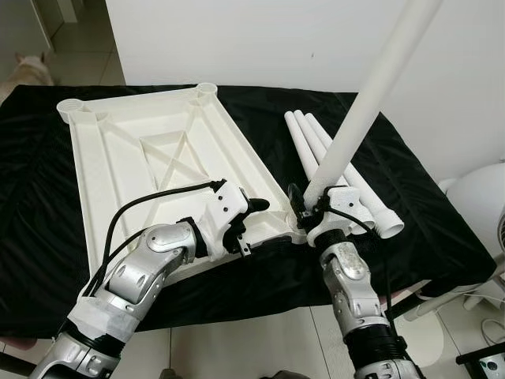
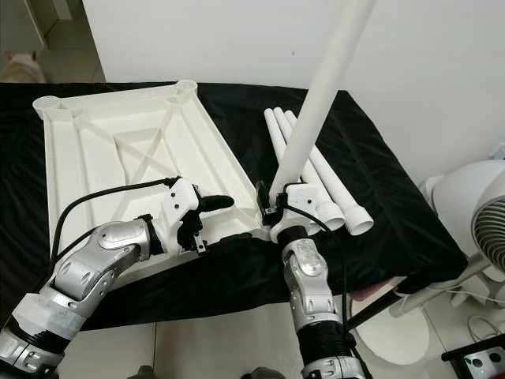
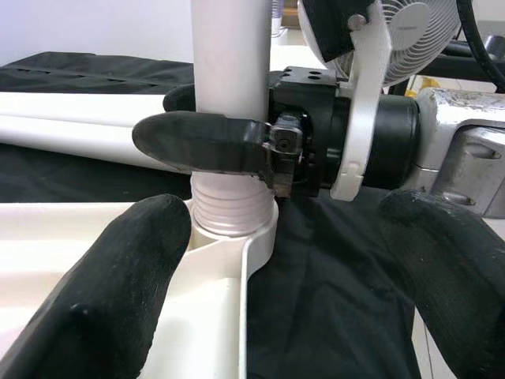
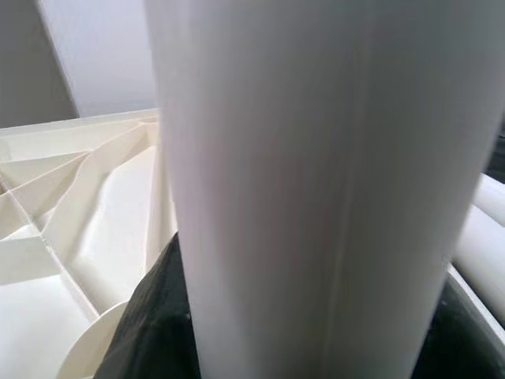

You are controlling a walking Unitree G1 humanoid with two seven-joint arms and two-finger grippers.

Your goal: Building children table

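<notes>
Left wrist view: right gripper (image 3: 217, 142) clamps the leg (image 3: 229, 55) at the tabletop (image 3: 118, 260) socket, left gripper (image 1: 252, 217) fingers apart; tilt risks cross-threading.

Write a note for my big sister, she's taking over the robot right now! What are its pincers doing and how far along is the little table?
Right pincer: shut on a white leg, held upright with its threaded end in the near right corner socket of the tabletop.
Left pincer: open, hovering over the tabletop's near right edge, holding nothing.
The tabletop lies upside down on the black cloth. Three spare legs lie on the cloth to its right.
Done: first leg entered in its socket; threads are visible, so it looks not fully seated.
Left: finish seating that leg, fit the other three, turn the table over.
</notes>
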